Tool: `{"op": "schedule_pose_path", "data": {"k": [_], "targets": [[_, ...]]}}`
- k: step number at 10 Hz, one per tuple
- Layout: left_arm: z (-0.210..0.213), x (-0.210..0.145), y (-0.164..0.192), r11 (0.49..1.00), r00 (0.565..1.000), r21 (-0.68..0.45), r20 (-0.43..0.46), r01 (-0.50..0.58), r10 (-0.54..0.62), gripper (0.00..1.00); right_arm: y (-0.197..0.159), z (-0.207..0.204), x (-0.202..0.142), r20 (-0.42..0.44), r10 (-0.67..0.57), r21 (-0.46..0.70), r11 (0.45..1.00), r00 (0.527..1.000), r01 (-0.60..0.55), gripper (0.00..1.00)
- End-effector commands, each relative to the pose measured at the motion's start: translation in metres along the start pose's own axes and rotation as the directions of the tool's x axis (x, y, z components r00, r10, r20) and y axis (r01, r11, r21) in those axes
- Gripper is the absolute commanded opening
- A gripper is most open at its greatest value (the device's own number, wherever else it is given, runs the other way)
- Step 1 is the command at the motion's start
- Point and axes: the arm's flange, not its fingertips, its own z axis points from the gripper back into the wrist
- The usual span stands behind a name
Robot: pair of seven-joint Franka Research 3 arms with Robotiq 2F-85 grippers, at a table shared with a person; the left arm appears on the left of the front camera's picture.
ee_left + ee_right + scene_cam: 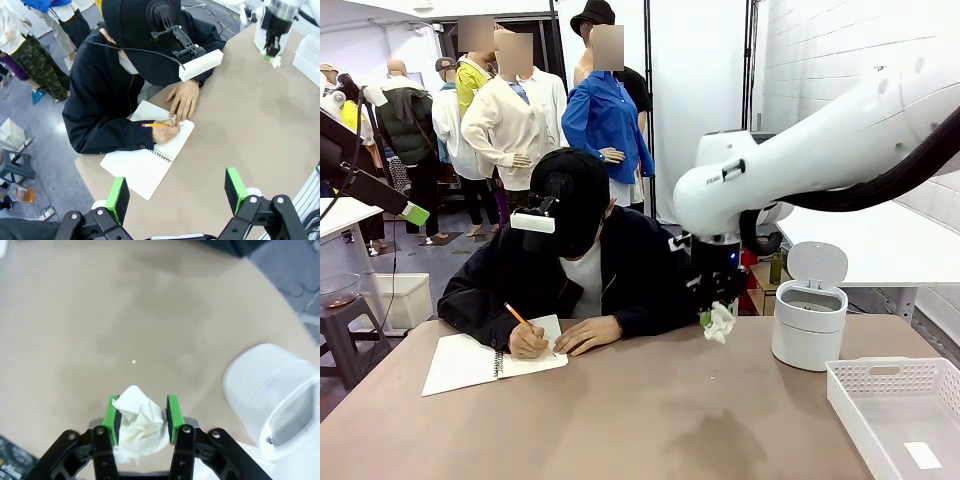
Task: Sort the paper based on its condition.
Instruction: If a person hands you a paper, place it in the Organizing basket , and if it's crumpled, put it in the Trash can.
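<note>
So the right gripper [141, 420] had its green pads [111, 419] pinched on the paper [136, 427], which was crumpled into a wad and held up off the table [650, 420]. Seen from the front, that wad hung just left of the white lidded bin [809, 318], whose lid stood flipped up. Right of the bin sat a white perforated tray [900, 412] with a small white slip in it, too small to read. Well left of the bin, a person's hand [527, 340] held a pencil [516, 314] over an open spiral notebook [485, 358]. The left gripper [177, 195] hovered high up at the far left of the front view, jaws spread wide and empty. No legible print anywhere.
</note>
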Motion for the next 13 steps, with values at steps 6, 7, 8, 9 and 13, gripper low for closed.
{"op": "schedule_pose_path", "data": {"k": [6, 7, 8, 9, 13], "targets": [[-0.001, 0.001, 0.0, 1.0, 1.0, -0.002, 0.013, -0.003, 0.003, 1.0, -0.08, 0.069, -0.016, 0.19, 0.254, -0.204, 0.955, 0.948, -0.215, 0.47], [-0.001, 0.001, 0.0, 1.0, 1.0, -0.002, 0.013, -0.003, 0.003, 1.0, -0.092, 0.073, -0.02, 0.209, 0.316, -0.266, 0.929, 0.925, -0.258, 0.47], [-0.001, 0.001, 0.0, 1.0, 1.0, -0.002, 0.013, -0.003, 0.003, 1.0, -0.102, 0.073, -0.026, 0.22, 0.328, -0.288, 0.922, 0.919, -0.26, 0.47], [-0.001, 0.001, 0.0, 1.0, 1.0, -0.002, 0.013, -0.003, 0.003, 1.0, -0.108, 0.073, -0.035, 0.221, 0.34, -0.281, 0.92, 0.914, -0.274, 0.47], [-0.001, 0.001, 0.0, 1.0, 1.0, -0.002, 0.013, -0.003, 0.003, 1.0, -0.11, 0.074, -0.068, 0.256, 0.369, -0.325, 0.903, 0.893, -0.28, 0.47]]}}
